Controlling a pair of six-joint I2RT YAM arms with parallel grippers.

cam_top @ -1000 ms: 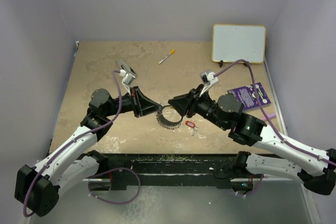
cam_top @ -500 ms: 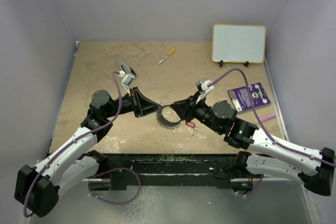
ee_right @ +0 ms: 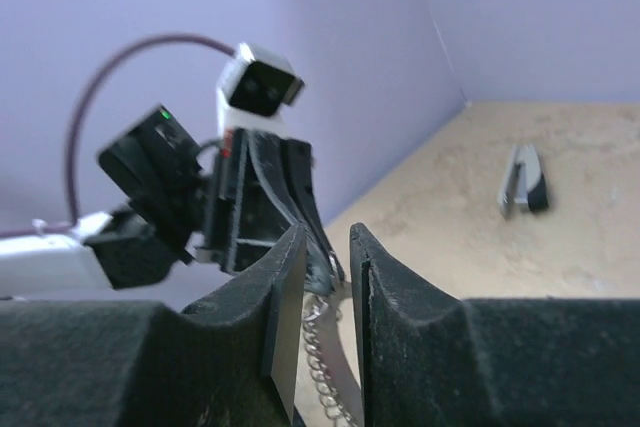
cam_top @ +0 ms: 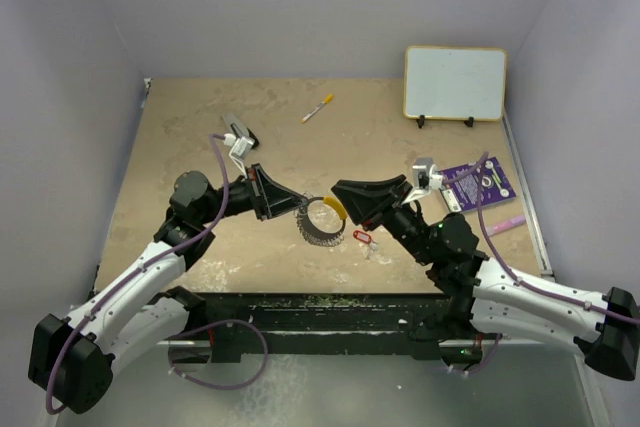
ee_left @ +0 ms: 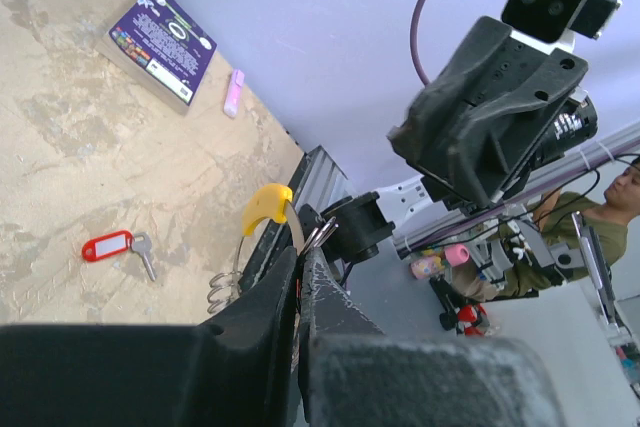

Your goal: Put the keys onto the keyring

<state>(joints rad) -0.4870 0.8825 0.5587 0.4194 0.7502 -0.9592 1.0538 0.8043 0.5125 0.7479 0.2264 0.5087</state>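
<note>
Your table [cam_top: 190, 127] is a tan, mottled surface with walls along its left, far and right edges. The keys [cam_top: 364, 239], with their red tag, lie flat near the middle of the near edge. A yellow-tipped marker pen [cam_top: 318, 107] lies at an angle near the middle of the far edge. You'll find a grey-black stapler-like tool [ee_right: 524, 192] in the far left part. A whiteboard [cam_top: 455, 82] stands in the far right corner. Along the right edge lies a purple booklet [cam_top: 478, 183], and just nearer you, a pink pen [cam_top: 503, 223].
</note>
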